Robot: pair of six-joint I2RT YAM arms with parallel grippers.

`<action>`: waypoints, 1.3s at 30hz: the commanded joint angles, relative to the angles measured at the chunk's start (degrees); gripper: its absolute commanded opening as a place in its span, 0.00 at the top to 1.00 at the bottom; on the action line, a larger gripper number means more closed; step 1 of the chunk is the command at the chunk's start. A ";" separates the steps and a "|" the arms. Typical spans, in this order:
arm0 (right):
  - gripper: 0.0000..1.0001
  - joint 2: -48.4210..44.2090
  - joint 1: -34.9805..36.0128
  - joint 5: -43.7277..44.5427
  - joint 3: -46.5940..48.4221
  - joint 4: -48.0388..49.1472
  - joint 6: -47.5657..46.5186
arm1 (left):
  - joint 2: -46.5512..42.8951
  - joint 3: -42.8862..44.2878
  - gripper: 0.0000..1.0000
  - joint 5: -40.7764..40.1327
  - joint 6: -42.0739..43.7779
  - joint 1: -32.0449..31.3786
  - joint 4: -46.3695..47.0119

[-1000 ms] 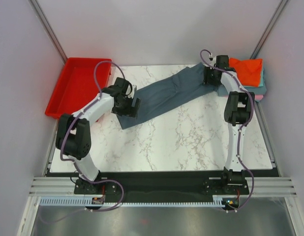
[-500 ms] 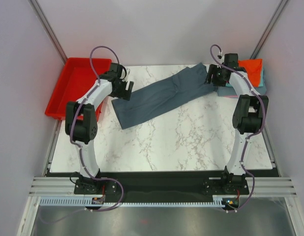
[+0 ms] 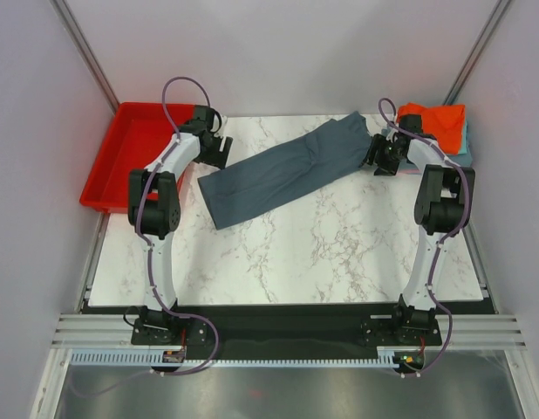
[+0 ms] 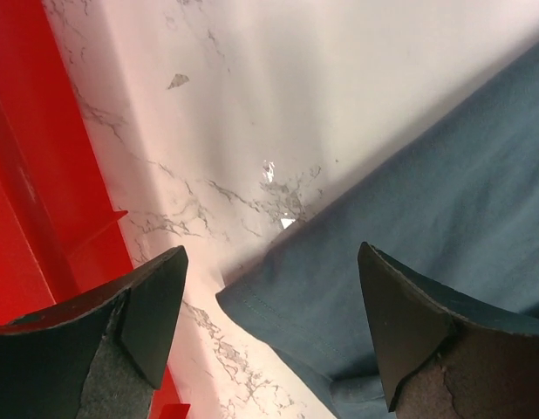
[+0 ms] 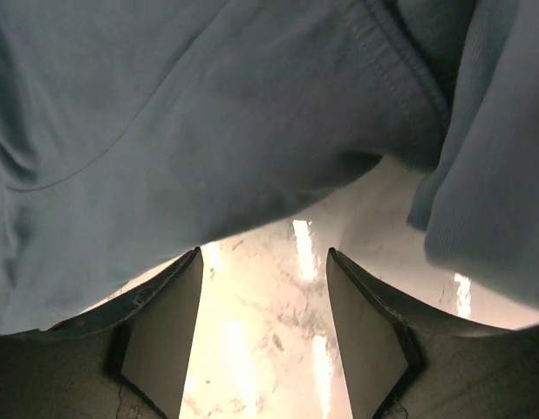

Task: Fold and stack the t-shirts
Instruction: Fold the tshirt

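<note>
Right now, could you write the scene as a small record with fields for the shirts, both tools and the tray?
spread shirt: slate blue-grey t-shirt, stretched diagonally on the marble table
left tool: open, over the shirt's left corner, gripping nothing
right tool: open, at the shirt's far right end, gripping nothing
stack: orange-red t-shirt on top of a teal t-shirt, far right corner
tray: red tray, at the table's far left

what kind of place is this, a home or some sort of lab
Probably a robotics lab test cell, not a home: a marble-look table boxed in by plain white panels, the left arm and right arm bolted to a metal rail, a slate blue-grey t-shirt laid out.
</note>
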 commanded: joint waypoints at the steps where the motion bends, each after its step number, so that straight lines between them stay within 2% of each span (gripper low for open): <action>1: 0.33 2.70 -0.16 -0.03 3.50 1.77 1.08 | -0.47 -0.97 0.14 -0.50 2.21 -0.19 0.67; 12: 0.35 7.89 0.55 1.02 9.91 4.06 2.05 | -0.57 -4.67 0.22 0.03 2.39 -0.19 -0.21; 15: 0.41 8.85 0.90 1.37 11.15 4.24 1.52 | -0.13 -4.93 0.35 0.38 2.30 -0.19 -0.56; 16: 0.43 9.12 0.99 1.90 11.58 4.15 1.43 | -0.04 -5.10 0.46 0.82 2.30 -0.19 -0.74; 19: 0.50 10.00 0.99 2.60 12.64 4.24 1.43 | -0.30 -5.81 0.56 1.43 2.03 -0.28 -1.00; 21: 0.50 10.09 1.07 2.60 12.99 4.24 1.61 | -0.65 -6.25 0.58 1.52 1.95 -0.28 -1.00; 22: 0.51 10.00 1.07 2.69 12.99 4.24 1.69 | -0.65 -6.42 0.65 1.61 2.03 -0.28 -1.00; 24: 0.53 9.56 1.07 2.78 12.56 4.24 1.69 | -0.74 -6.69 0.67 1.53 2.21 -0.28 -1.00; 25: 0.57 9.38 1.16 2.87 12.38 4.24 1.61 | -0.65 -6.69 0.73 1.61 2.21 -0.28 -1.00; 27: 0.61 8.86 1.07 3.22 11.85 4.32 1.17 | -0.65 -6.95 0.79 1.88 2.38 -0.28 -1.09; 28: 0.68 8.77 1.07 3.31 11.76 4.24 0.99 | -0.83 -6.95 0.93 1.96 2.38 -0.28 -1.35; 29: 0.71 8.59 1.07 3.40 11.68 4.15 0.90 | -1.09 -7.47 0.97 2.05 2.38 -0.28 -1.53; 34: 0.84 8.59 1.07 3.84 13.16 4.32 0.11 | -6.70 -12.21 0.98 6.34 -0.07 -0.28 -3.28; 39: 0.89 11.75 1.25 4.01 17.38 4.59 -1.12 | -13.12 -20.56 0.98 10.22 -1.66 -1.42 -5.22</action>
